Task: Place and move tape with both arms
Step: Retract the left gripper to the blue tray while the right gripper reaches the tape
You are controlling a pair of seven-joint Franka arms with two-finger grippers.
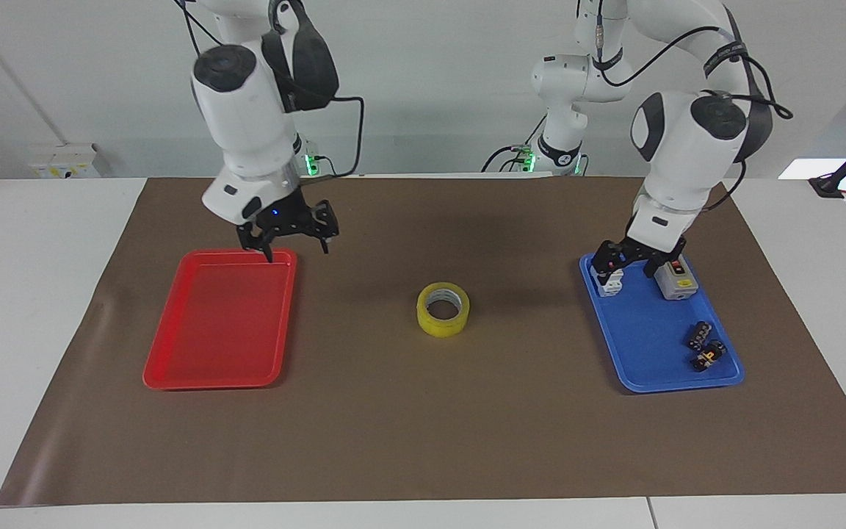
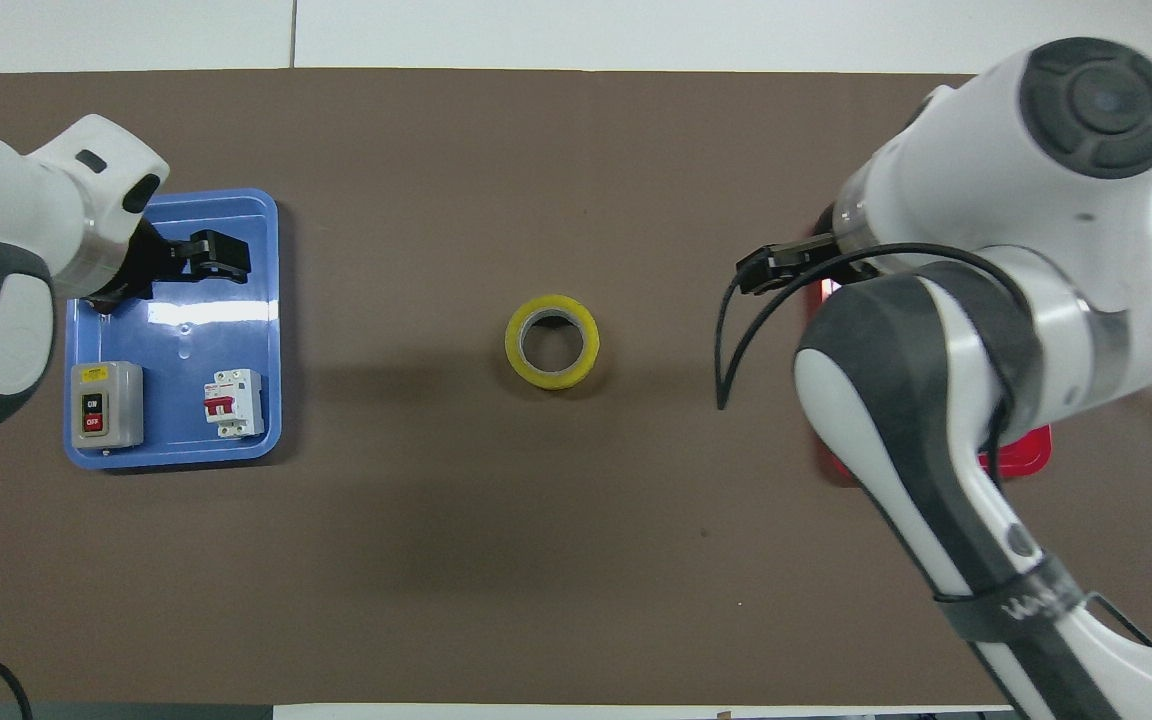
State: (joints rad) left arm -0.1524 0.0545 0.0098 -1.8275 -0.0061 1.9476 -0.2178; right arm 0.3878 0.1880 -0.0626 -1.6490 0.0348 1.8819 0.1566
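Now the ring-shaped roll of translucent yellow packing tape [image 1: 443, 309] lies flat mid-worktop, hole upward, between both arms, the right gripper [image 1: 288, 234] over the red tray's [image 1: 173, 371] corner seemingly slightly nearer than the left gripper [image 1: 632, 258] over the blue tray [image 1: 640, 371], both jaws wide open and empty.

The tape [image 1: 443, 309] lies alone mid-mat [image 1: 423, 441], with open room on every side. The nearest obstacles, the red tray [image 1: 221, 319] and the blue tray [image 1: 658, 330], sit well apart toward the table's ends.

My two arms [image 1: 247, 125] are white with dark grey round caps, black cables, and black grippers [image 1: 289, 234].
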